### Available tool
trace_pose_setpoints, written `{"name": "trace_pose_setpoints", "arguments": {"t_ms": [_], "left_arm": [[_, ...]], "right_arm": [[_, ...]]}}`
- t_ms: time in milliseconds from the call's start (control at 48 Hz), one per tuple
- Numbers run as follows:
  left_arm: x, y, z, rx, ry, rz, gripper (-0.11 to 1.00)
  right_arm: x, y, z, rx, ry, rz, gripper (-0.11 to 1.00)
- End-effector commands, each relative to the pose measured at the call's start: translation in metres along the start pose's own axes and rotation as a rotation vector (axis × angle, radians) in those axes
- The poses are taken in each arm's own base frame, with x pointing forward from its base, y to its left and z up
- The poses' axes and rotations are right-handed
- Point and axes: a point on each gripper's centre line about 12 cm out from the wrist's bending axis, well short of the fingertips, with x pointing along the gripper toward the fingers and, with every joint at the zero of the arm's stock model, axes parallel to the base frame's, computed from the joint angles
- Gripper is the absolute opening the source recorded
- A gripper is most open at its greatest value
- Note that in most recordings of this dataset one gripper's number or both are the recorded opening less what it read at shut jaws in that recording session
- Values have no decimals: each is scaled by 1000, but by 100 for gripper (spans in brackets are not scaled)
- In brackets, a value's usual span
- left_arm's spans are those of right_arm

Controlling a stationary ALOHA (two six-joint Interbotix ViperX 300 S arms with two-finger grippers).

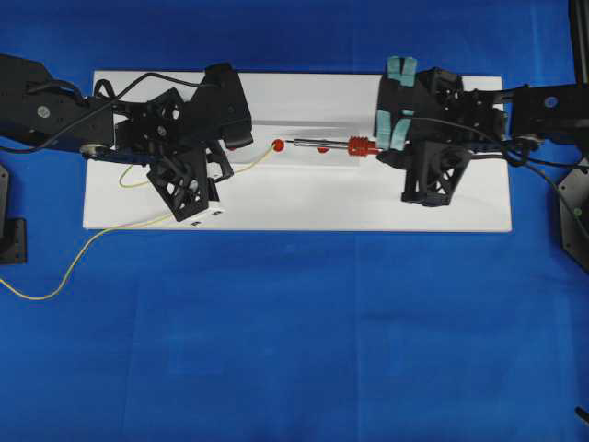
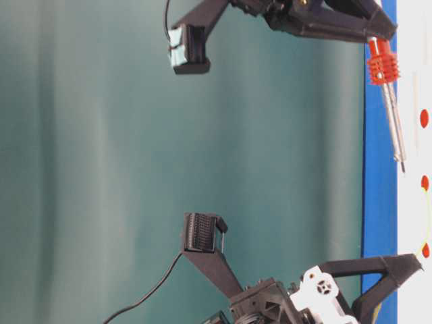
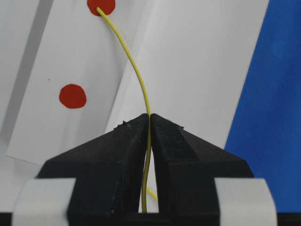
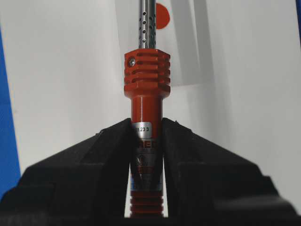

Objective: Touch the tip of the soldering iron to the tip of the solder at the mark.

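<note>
Both tools grip firmly: left tool (image 3: 149, 123) pinches the solder (image 3: 136, 70), right tool (image 4: 148, 129) clamps the soldering iron (image 4: 146, 80). We ease its tip slowly toward the red mark (image 1: 278, 145).

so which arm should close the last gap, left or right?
Right, probably. The left pincer already has the solder tip on a red mark. The soldering iron in the right pincer points at that mark, its tip just short.
</note>
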Motion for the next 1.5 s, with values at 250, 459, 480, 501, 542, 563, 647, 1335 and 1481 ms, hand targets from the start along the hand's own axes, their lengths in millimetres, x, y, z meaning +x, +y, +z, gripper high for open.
{"name": "trace_pose_setpoints", "arguments": {"t_ms": [250,459,480,501,542,563,647,1335,1481], "left_arm": [[-5,-1,12,2,-37,-5,3],[-5,-1,12,4,-37,-5,3],[-5,-2,13,2,-40,-6,3],[-5,-1,13,4,-38,-5,3],[-5,-2,13,2,-40,-6,3],[-5,-2,13,4,-40,-5,3],[-4,-2,14,2,-37,-5,3],[-3,-2,16,4,-12,0,3],[-3,-2,15,2,-11,0,3]], "right_arm": [[7,1,11,-3,-8,0,6],[10,1,10,-3,1,-1,6],[10,1,10,-3,1,-1,6],[10,1,10,-3,1,-1,6],[10,1,10,-3,1,-1,6],[10,1,10,-3,1,-1,6],[10,1,10,-3,1,-1,6],[10,1,9,-5,6,-1,6],[10,1,10,-5,4,-1,6]]}}
